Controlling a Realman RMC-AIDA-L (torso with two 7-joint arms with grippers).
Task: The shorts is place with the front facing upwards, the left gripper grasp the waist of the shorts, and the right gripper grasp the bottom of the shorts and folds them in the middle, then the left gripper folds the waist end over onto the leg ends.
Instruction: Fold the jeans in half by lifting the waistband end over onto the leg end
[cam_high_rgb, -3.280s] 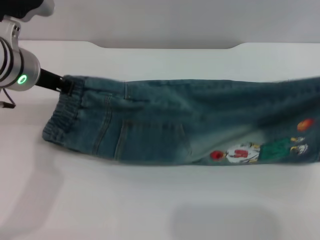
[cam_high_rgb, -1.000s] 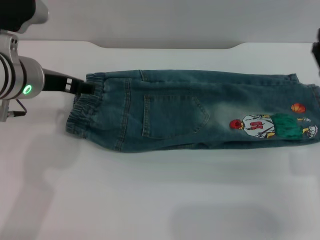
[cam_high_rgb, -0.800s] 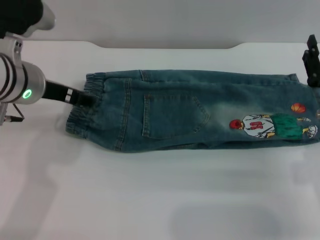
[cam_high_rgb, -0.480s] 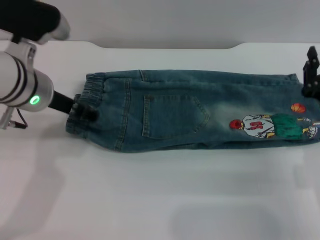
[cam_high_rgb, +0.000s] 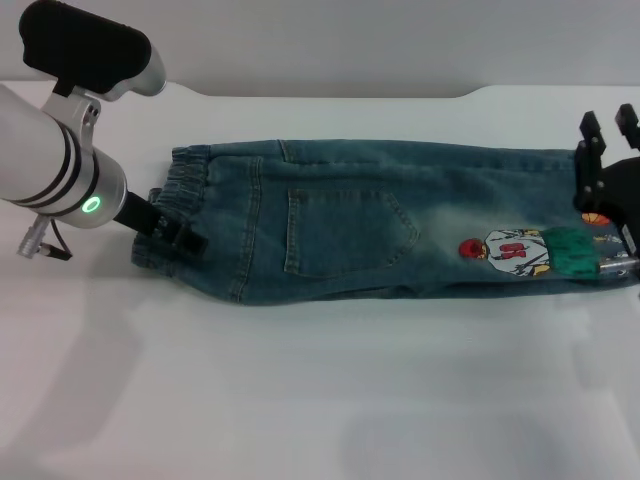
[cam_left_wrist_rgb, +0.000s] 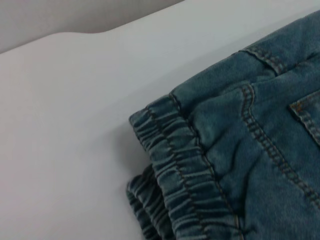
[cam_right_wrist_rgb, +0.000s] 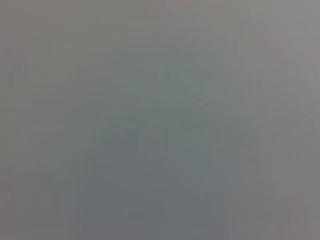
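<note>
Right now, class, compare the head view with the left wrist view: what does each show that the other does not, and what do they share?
Only the head view shows the whole shorts folded lengthwise, the cartoon print near the leg ends, the left gripper at the waistband and the right gripper at the leg ends. Only the left wrist view shows the waistband close up: its gathers and two stacked layers. Both show the blue denim, the elastic waistband, the pocket stitching and the white table.

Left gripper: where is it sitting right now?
In the head view the left gripper is at the table's left side, on the elastic waist of the shorts, at its nearer corner.
</note>
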